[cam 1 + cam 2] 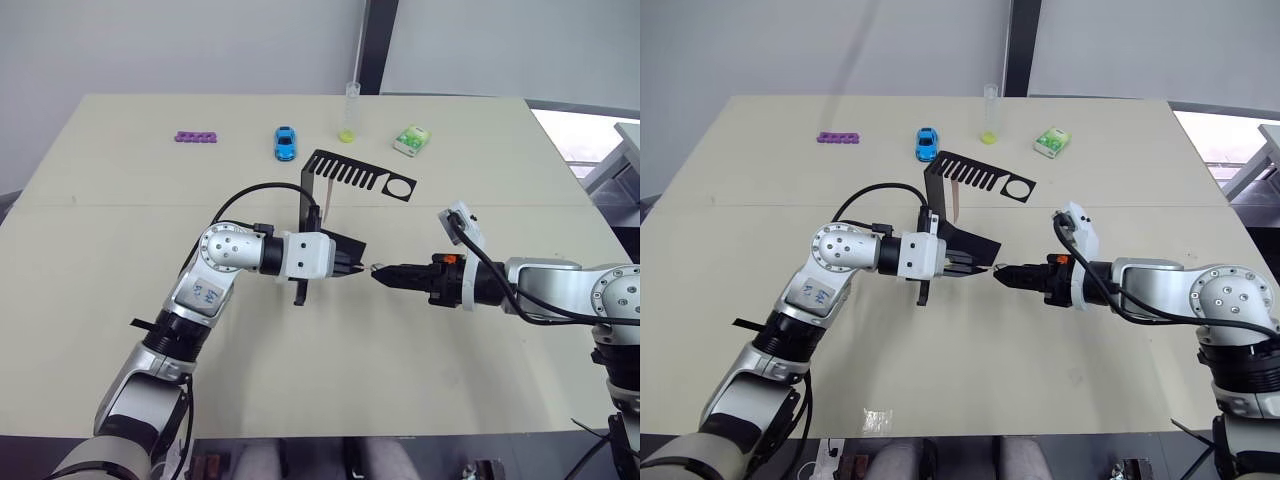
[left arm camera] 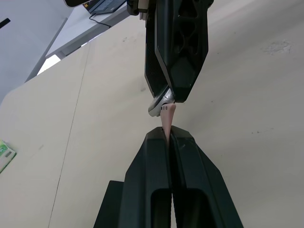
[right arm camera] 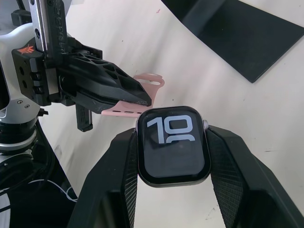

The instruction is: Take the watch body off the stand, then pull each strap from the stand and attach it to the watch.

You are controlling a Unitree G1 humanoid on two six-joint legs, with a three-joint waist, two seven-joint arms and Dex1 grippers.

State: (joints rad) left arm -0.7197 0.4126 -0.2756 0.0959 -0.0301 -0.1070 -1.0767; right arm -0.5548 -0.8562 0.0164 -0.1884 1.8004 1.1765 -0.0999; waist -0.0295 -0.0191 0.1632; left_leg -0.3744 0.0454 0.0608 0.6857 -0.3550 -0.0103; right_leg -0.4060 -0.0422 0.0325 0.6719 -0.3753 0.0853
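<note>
**Inspector:** Your right pincer (image 3: pixel 172 156) was clamped on the watch body (image 3: pixel 173 145), one finger against each side of the case, screen with its white marks facing the wrist camera. It was held above the bench (image 1: pixel 120 250), in front of the stand (image 1: pixel 345 180).

**Operator:** And the left?

**Inspector:** Your left pincer (image 2: pixel 169 137) was closed on one pinkish-tan strap (image 2: pixel 167 116), the fingers pressed together with the strap's end protruding from the tips. That end met the edge of the watch body — touching it, though whether it was seated in the slot could not be told. From the right wrist view the strap (image 3: pixel 135 102) ran under the left fingers, its perforated length showing beside the case.

**Operator:** The second strap?

**Inspector:** A thin tan strip (image 1: pixel 327 195) hung at the stand's upright, beneath the comb-slotted arm.

**Operator:** Anything else on the bench?

**Inspector:** At the far edge — a purple knobbly strip (image 1: pixel 197 136), a blue toy car (image 1: pixel 286 142), a clear tube (image 1: pixel 349 115) with yellow-green at its base, and a green-white packet (image 1: pixel 411 139). All were well apart from both pincers.
</note>
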